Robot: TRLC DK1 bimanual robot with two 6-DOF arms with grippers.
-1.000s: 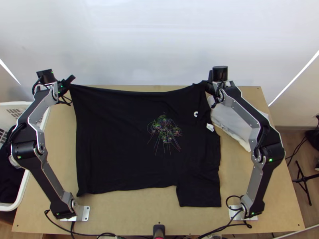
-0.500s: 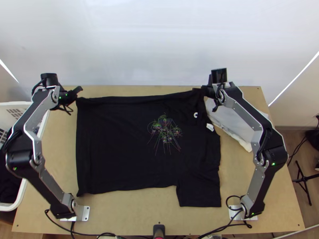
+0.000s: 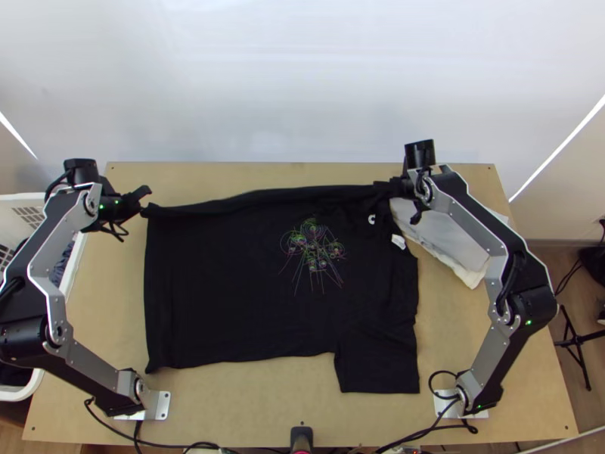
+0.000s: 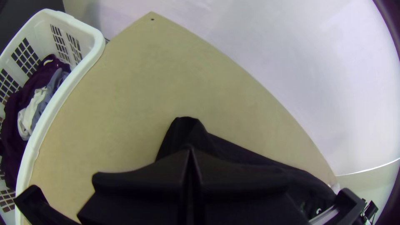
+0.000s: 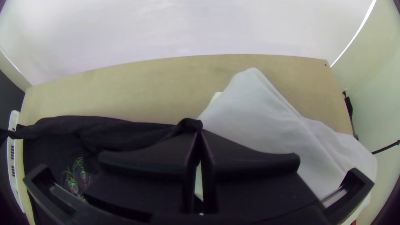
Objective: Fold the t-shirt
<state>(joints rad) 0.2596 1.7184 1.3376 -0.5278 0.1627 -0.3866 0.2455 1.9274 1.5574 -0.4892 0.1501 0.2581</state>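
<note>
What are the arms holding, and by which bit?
The shirt: the left gripper has its far left corner, the right gripper its far edge near the right end.

Bare desk (image 3: 242,401) gives passage nearer and farther than the shirt (image 3: 234,287); the basket (image 4: 46,121) crowds the left, white cloth (image 3: 446,242) the far right, a wall (image 3: 302,83) beyond.

Black t-shirt (image 3: 227,295) — print (image 3: 311,244) showing, white cloth (image 3: 446,238) beside

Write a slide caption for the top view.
The left black pincer and right black pincer grip the far edge of a black cloth t-shirt spread on a light wooden table.
</note>
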